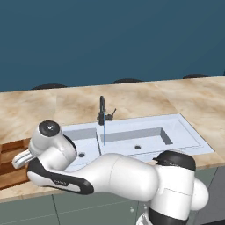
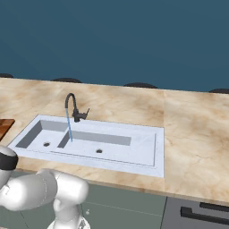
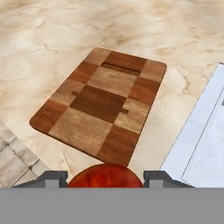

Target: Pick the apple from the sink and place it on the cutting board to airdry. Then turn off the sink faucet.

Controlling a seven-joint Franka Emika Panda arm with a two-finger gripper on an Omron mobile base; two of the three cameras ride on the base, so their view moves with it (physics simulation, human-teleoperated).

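In the hand view the gripper (image 3: 105,178) is closed on the apple (image 3: 105,176), a red-orange round fruit whose top shows between the two dark fingertips (image 3: 51,178) at the bottom of the picture, one tip pressed against each side of it. The apple hangs in the air above the marbled beige counter (image 3: 52,39), near the closest corner of the cutting board (image 3: 101,105) and clear of its surface. The board is a rectangle of lighter and darker brown blocks with a dark slot near its far end, and it lies flat on the counter with nothing on it. To its right in that view runs the pale edge of the sink (image 3: 205,131), just beside the board but not touching it. In the left base view the white arm bends low to the left in front of the counter, its wrist reaching over the brown board (image 1: 11,162) at the left edge of the picture; the gripper itself sticks out to the left from the wrist there. The sink (image 1: 184,132) sits in the counter with a small basin on the left and a larger one on the right, each with a dark drain. The black sink faucet (image 1: 102,112) stands upright behind the divider between the basins, and a thin blue stream of water (image 1: 104,134) falls straight from its curved spout. In the right base view the same faucet (image 2: 71,107) and stream show, and a corner of the board (image 2: 4,125) appears at the left edge.
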